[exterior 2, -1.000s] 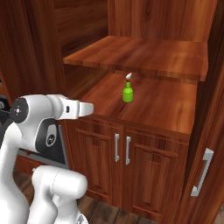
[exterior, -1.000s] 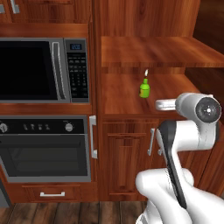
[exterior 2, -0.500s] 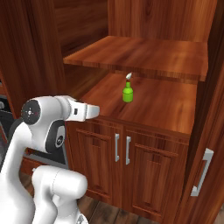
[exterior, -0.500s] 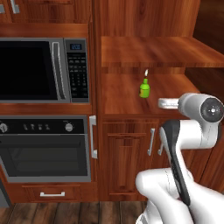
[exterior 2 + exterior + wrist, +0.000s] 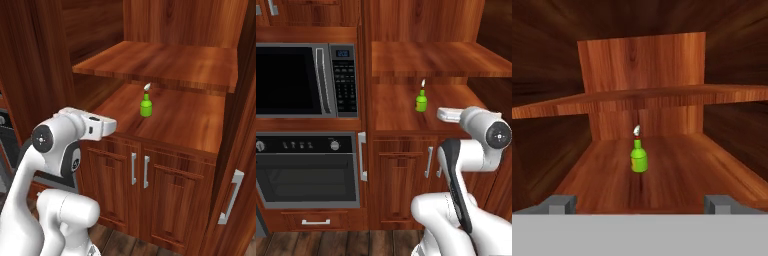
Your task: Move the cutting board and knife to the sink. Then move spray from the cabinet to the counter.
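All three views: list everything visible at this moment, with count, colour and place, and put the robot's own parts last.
spray: one, green, upright on the niche floor of the cabinet, under the shelf.
cabinet: one, reddish-brown, open niche above two panelled doors with silver bar handles.
microwave: one, black and silver, left of the niche.
oven: one, black and silver, below the microwave.
floor: dark wood planks.
gripper: one, dark fingertips, open, pointing at the spray, short of it.
arm: one, white, in front of the cabinet.

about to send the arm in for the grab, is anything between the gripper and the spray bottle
Nothing visible is. In the hand view the open gripper looks straight at the spray, upright and alone on the cabinet's bare niche floor, with the upper shelf above the line of approach.
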Motion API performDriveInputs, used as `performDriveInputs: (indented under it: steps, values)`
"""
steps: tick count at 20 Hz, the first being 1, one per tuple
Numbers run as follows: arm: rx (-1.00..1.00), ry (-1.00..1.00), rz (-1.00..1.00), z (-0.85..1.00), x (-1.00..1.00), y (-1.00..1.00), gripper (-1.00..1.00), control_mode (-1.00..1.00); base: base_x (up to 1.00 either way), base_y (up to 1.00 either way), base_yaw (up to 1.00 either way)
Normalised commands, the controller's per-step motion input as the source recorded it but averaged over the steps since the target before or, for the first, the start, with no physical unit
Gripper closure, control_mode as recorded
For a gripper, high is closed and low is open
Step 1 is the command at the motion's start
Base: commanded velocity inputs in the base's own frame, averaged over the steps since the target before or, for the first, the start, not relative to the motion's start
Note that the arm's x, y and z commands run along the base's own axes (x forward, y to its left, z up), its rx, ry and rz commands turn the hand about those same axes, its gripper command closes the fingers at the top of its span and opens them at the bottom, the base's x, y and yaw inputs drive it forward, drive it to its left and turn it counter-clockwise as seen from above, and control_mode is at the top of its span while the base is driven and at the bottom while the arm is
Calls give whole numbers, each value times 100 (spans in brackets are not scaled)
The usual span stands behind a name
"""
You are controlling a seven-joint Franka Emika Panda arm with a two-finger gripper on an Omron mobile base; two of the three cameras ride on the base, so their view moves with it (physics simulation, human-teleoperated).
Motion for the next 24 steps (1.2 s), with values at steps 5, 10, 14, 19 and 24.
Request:
performDriveInputs:
  steps: [5, 10, 14, 19, 24]
  values:
    - [4, -13, 0, 0, 19, 0, -100, -100, 0, 0, 0]
    - [1, -4, 0, 0, 16, 0, -100, -100, 0, 0, 0]
    - [0, 0, 0, 0, 14, 0, -100, -100, 0, 0, 0]
    - [0, 0, 0, 0, 5, 0, -100, -100, 0, 0, 0]
    - [0, 0, 0, -1, 19, 0, -100, -100, 0, 0, 0]
